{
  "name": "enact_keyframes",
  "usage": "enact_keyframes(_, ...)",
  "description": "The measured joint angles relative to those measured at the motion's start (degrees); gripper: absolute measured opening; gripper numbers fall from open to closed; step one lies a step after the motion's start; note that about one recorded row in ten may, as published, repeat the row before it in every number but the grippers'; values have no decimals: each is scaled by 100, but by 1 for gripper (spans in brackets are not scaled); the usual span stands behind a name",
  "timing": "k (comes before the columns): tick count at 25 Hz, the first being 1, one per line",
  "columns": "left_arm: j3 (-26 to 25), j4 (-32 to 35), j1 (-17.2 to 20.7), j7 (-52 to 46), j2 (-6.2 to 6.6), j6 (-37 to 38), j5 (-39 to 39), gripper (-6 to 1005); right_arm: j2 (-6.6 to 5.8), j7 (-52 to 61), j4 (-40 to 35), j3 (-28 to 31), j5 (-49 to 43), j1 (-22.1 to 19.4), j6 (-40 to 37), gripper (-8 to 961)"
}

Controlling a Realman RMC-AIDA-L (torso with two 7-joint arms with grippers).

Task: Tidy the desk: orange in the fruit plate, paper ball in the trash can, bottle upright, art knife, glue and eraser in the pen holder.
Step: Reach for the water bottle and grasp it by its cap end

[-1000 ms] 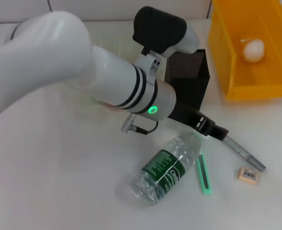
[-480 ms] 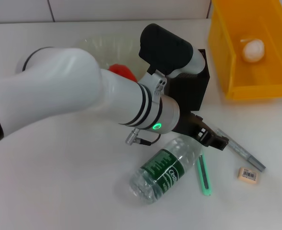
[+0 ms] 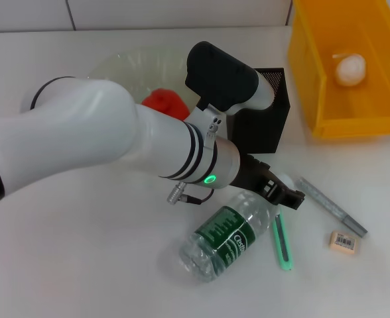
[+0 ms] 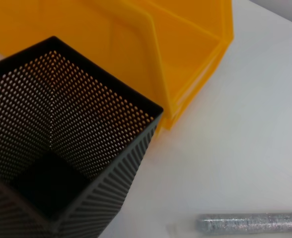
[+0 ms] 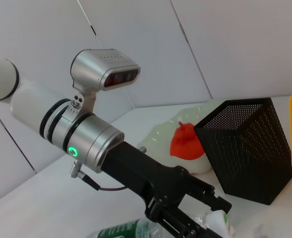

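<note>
Clear bottle [image 3: 223, 236] lies under the left tool [image 3: 282, 194]; its state is unclear.

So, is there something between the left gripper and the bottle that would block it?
Nothing visible blocks it. The left gripper is just above the cap end of the bottle, which lies on its side on the table. The glue lies beside the bottle, on its far side from the arm, not between them.
</note>
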Motion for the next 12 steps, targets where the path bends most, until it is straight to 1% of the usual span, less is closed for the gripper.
enact_keyframes(6, 24, -3, 22, 0, 0, -19, 5, 840, 17, 0, 16, 0, 0, 6, 0, 752)
enact_keyframes(12, 44, -8, 37, 0, 0, -68, 48, 663, 50, -1, 3, 15, 1, 8, 0, 752)
